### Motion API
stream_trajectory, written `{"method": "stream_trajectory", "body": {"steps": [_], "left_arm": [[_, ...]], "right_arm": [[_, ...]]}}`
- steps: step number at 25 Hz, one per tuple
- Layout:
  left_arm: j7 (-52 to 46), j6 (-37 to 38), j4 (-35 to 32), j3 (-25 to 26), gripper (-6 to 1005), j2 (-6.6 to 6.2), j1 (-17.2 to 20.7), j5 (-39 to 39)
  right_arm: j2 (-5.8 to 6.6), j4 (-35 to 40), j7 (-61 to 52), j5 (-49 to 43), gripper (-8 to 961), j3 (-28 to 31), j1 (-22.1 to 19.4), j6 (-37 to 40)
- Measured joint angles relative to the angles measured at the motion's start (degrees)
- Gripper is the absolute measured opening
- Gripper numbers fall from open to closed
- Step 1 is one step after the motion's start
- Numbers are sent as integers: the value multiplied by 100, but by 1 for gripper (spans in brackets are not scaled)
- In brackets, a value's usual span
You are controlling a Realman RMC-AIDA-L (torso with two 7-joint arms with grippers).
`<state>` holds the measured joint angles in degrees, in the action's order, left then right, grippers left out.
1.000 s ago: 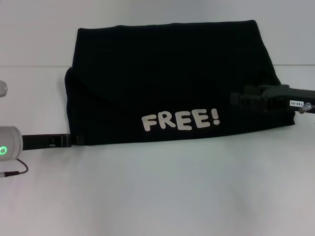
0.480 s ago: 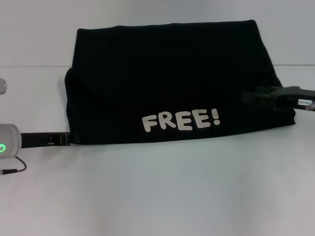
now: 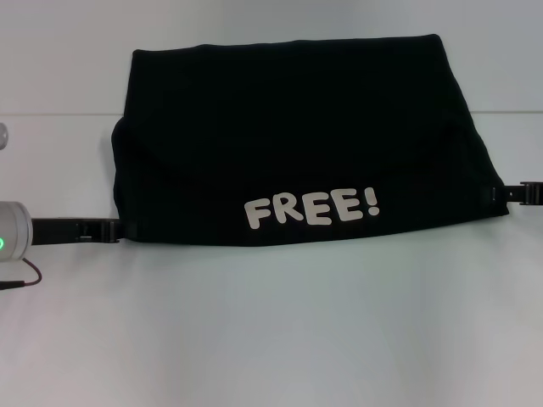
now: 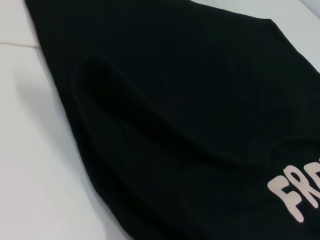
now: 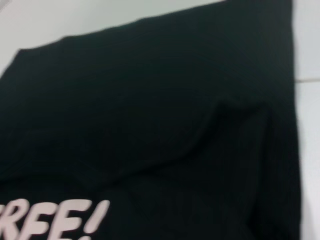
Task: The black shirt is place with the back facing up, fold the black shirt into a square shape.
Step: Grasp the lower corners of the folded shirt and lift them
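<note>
Since a second ago the right claw [image 3: 509, 193] has drawn back off the large soft black cloth shirt [image 3: 297, 144] to its right edge; the left claw [image 3: 102, 230] stays at the lower-left corner. The left claw is shut, likely gripping cloth; whether the right claw is open or grips cloth I cannot tell. The shirt lies on the white table [image 3: 271, 331], folded into a wide band, long axis running left to right, with the white "FREE!" lettering [image 3: 311, 208] along its near edge, reading upright. A lengthwise fold looks done; next, I judge, the right claw must grip the near right corner, so that both claws hold the near edge.
</note>
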<state>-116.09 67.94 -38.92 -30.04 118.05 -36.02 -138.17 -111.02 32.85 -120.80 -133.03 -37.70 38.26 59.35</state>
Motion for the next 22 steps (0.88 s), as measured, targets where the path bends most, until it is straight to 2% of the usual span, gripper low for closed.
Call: {"method": "stream_trajectory", "body": {"steps": [13,16,22], "left_arm": [[8,-37,19,-2,1,-17,-22,1],[15,-48,23,-2,1,-25,-26,1],[18,-53,23,-2,1,-45,-28,1]], "right_arm": [[-152,-230,28,-139,674,-7,201,-513],[-167,-394,38,-141,577,-14,256,-591],[-174,-426,49,-128,290,-17,208,-584]]}}
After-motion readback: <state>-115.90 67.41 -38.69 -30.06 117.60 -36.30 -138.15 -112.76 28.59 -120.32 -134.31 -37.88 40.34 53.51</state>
